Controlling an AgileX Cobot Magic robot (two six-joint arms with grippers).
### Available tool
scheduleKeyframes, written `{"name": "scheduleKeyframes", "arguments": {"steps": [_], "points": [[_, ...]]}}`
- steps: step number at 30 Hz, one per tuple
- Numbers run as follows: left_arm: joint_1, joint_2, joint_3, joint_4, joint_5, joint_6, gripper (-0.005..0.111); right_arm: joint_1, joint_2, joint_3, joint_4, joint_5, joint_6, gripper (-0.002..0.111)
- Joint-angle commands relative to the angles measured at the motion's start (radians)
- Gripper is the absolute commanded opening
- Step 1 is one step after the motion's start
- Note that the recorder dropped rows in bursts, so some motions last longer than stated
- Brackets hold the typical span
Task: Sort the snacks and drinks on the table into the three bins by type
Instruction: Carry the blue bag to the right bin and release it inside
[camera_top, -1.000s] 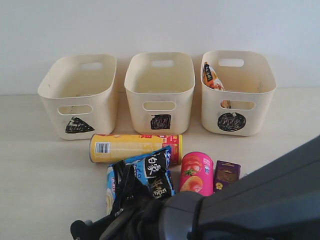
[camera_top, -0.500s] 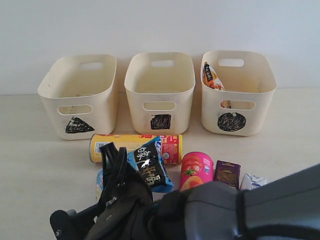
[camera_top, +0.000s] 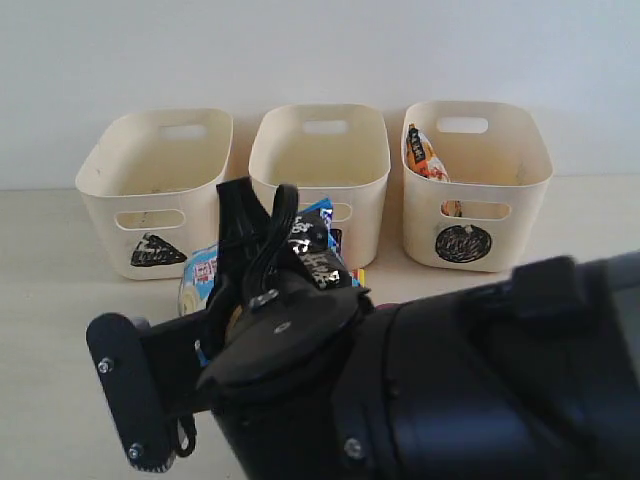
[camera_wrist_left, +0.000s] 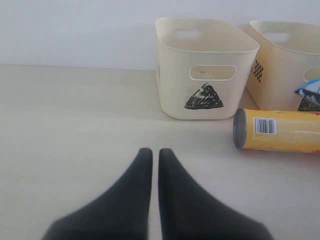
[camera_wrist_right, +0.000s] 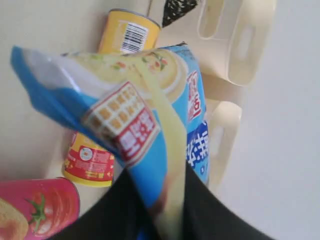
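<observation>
up goes the blue bag (camera_top: 312, 255). half a second ago it sat low among the cans, now it hangs clear of the table (camera_top: 60, 330), up in front of the square bin (camera_top: 320, 160). the right gripper (camera_wrist_right: 162, 200) is clamped on it, with a black finger either side of the crinkly foil and the bag sticking out past the tips. that arm's black bulk fills the whole near part of the exterior view, so the cartons can't be seen there.

under the bag, the right wrist view shows the pink can (camera_wrist_right: 35, 205) lying down, and the yellow can (camera_wrist_left: 277, 131) on its side behind it, barcode end towards the triangle bin (camera_wrist_left: 205, 70).

left gripper (camera_wrist_left: 155, 165) is off on its own side over bare table. its fingers are pressed together with just a slit between them and nothing in them, well apart from the can and bins.

further back, the bins stand in a row: triangle left, square middle, circle bin (camera_top: 480, 180) right. an orange bag (camera_top: 424, 152) leans inside the circle one against its left wall. plain pale wall (camera_top: 320, 50) behind it all.
</observation>
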Motion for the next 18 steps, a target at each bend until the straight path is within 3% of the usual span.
{"name": "scheduleKeyframes", "arguments": {"steps": [1, 18], "points": [[0.004, -0.004, -0.003, 0.001, -0.003, -0.007, 0.004, -0.007, -0.062, 0.004, -0.004, 0.055, -0.006, 0.0], [0.004, -0.004, -0.003, 0.001, -0.003, -0.007, 0.004, -0.268, -0.183, 0.004, -0.039, 0.014, 0.006, 0.0]]}}
